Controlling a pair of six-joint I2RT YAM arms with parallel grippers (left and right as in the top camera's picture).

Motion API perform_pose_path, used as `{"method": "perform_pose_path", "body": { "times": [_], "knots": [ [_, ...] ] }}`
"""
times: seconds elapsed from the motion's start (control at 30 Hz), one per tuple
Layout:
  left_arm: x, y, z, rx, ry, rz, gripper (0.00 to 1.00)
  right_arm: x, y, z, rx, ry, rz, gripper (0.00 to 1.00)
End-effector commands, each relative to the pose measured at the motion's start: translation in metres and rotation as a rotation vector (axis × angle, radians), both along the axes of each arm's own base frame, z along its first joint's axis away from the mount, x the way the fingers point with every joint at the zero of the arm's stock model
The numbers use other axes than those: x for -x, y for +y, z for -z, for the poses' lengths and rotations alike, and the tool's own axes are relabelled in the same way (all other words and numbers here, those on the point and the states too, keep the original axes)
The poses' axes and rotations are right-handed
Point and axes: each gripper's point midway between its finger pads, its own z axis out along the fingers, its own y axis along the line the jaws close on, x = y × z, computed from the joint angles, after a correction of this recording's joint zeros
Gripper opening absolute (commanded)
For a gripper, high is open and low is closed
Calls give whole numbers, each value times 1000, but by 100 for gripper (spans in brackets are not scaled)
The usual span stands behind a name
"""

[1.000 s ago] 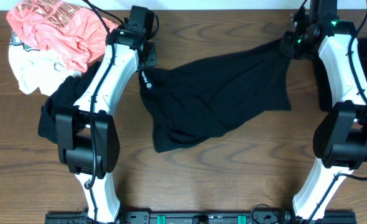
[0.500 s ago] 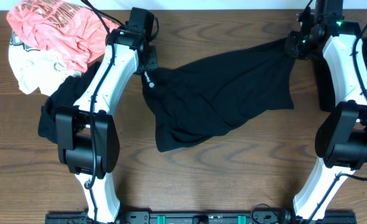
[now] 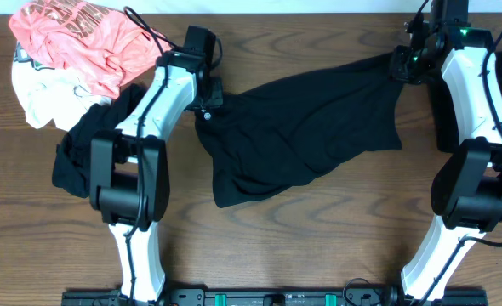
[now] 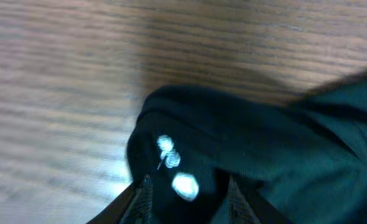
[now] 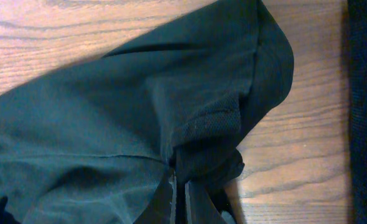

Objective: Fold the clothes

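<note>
The black garment [image 3: 302, 127] lies on the table [image 3: 319, 246], its long axis running from the logo corner at left up to the far right corner. The left fingers [image 4: 143, 196], part open, come down over the logo corner; the right fingers [image 5: 162, 208], pressed together, pinch the opposite corner. The cloth thus spans between the arms, each nearest its own end.

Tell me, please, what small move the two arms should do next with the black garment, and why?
Probably lower the left gripper and close it on the logo corner, to grip that end too, while the right holds still. The black garment stretches slanted between the left jaws, part open over its end by the white logo, and the right jaws, closed on its far corner; its lower edge is wrinkled.
</note>
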Motion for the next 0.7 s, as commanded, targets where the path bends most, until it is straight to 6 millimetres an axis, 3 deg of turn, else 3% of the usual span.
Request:
{"method": "perform_pose_path", "body": {
  "times": [0.0,0.33,0.67],
  "knots": [
    [-5,0,16,4,3,10,40,-5,-1,-20,23,-49,-16,1],
    [-30,-6,16,25,-92,10,40,-5,-1,-19,31,-52,-33,1],
    [-30,-6,25,22,-80,10,40,-5,-1,-19,30,-51,-34,1]
  ]
}}
